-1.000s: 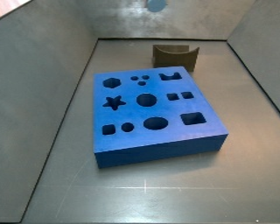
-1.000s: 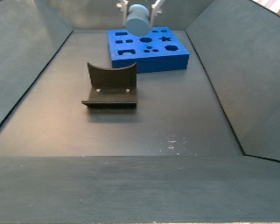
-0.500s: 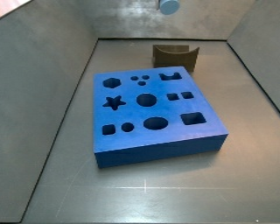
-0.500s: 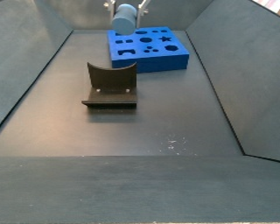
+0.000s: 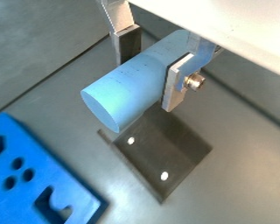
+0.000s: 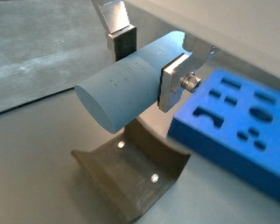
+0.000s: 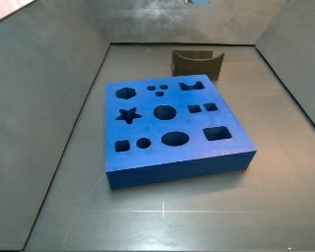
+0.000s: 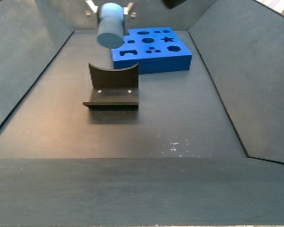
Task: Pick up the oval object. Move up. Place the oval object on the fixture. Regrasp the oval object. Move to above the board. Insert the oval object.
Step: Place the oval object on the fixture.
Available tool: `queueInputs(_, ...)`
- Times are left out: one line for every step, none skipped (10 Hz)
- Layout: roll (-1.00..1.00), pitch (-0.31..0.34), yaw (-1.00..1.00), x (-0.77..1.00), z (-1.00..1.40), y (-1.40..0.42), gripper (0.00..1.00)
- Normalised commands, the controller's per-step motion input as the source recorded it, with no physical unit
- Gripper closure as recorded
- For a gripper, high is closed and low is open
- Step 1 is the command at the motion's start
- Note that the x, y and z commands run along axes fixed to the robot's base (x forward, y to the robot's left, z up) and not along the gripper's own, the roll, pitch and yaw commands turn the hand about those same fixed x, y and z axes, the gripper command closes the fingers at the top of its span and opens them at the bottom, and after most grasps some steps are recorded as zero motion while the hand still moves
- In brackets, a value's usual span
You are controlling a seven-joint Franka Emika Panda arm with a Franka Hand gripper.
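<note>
End effector (image 5: 152, 61) grips oval object (image 5: 136, 79); seemingly above fixture (image 5: 161, 150)

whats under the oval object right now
Held in the hand, the oval object hangs apart over the fixture. Its base plate shows two screws; the oval object does not cover its notch in that wrist view.

Oval object (image 5: 130, 83) in gripper (image 5: 152, 63), above fixture (image 5: 160, 153)
</note>
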Motion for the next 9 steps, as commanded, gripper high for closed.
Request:
queueInputs(-1.0,0.336,-0.07,0.14,0.0,0.08,1.0)
queueInputs(-0.81,0.274,-0.11,0.05,0.01,0.07,1.0)
queueInputs(-0.63,0.2,-0.14,0.04,0.0,0.06,1.0)
queueInputs(-0.5,0.163,-0.15,0.04,0.0,0.05,1.0)
queueInputs(-0.25,0.103,-0.14,0.06,0.0,0.04,1.0)
queueInputs(-1.0,0.001,-0.19,0.11,-1.0,0.07,1.0)
queueInputs(-1.0,-0.02,-0.19,0.11,-1.0,0.07,1.0)
queueInputs(-1.0,-0.014,-0.18,0.12,-1.0,0.08,1.0)
queueInputs(-1.0,-0.001,-0.18,0.13,-1.0,0.08,1.0)
